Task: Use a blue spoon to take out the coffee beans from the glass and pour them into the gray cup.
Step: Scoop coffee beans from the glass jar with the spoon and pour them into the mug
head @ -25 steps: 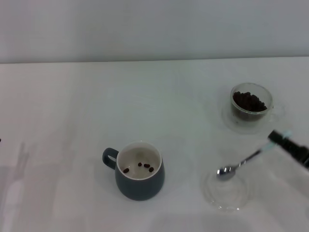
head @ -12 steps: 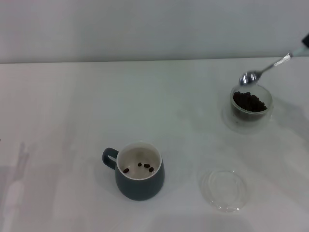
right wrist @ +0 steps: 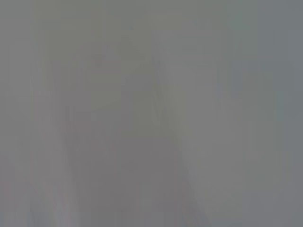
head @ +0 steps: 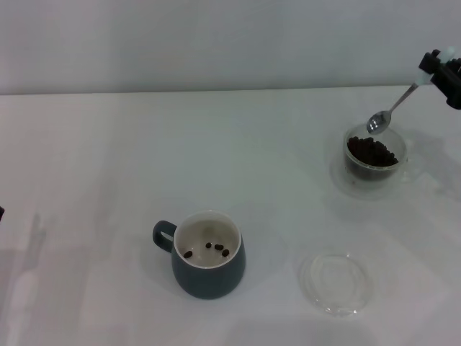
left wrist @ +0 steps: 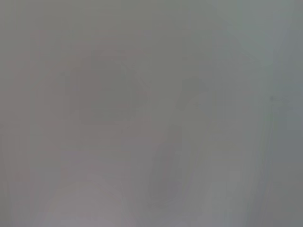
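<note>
My right gripper (head: 439, 72) hangs at the far right of the head view, shut on the pale handle of the blue spoon (head: 396, 105). The spoon slants down and left. Its shiny bowl, with no beans showing in it, hovers just over the far rim of the glass (head: 394, 167). The glass holds a heap of dark coffee beans (head: 370, 151). The gray cup (head: 209, 277) stands front centre with its handle to the left. A few beans lie on its white inside. My left gripper is out of view, and both wrist views show only blank grey.
A flat clear glass saucer (head: 336, 282) lies on the white table (head: 108, 158) at the front right, right of the cup and in front of the glass. A pale wall runs along the table's far edge.
My right gripper carried the spoon from above the front-right saucer up and back to the glass. In the last half second its bowl dropped closer to the glass rim.
</note>
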`<state>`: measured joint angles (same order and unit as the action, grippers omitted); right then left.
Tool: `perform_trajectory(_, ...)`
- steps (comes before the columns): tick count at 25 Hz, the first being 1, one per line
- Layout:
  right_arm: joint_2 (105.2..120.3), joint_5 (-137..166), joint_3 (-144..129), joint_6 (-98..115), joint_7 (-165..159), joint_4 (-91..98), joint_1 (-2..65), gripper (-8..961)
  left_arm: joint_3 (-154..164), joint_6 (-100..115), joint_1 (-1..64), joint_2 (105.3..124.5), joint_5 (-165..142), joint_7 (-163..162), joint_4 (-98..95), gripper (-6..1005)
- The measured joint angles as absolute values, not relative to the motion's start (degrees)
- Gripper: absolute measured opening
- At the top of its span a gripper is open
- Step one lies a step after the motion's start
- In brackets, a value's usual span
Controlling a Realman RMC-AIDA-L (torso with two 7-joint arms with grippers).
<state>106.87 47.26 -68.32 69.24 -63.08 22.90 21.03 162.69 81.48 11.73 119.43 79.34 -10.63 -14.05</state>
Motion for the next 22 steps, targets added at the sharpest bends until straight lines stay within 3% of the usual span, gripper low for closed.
perform_trajectory(10, 106.66, 48.83, -68.09, 65.72, -61.64, 23.0, 20.2, 146, 162.36, 81.48, 11.94, 119.42, 79.36, -10.64, -13.93, 785)
perform_trajectory(22, 108.7, 50.89, -68.14, 61.85, -62.78, 22.28, 20.0, 146, 162.29, 81.47, 12.65, 119.35, 79.52, -10.64, -13.72, 787)
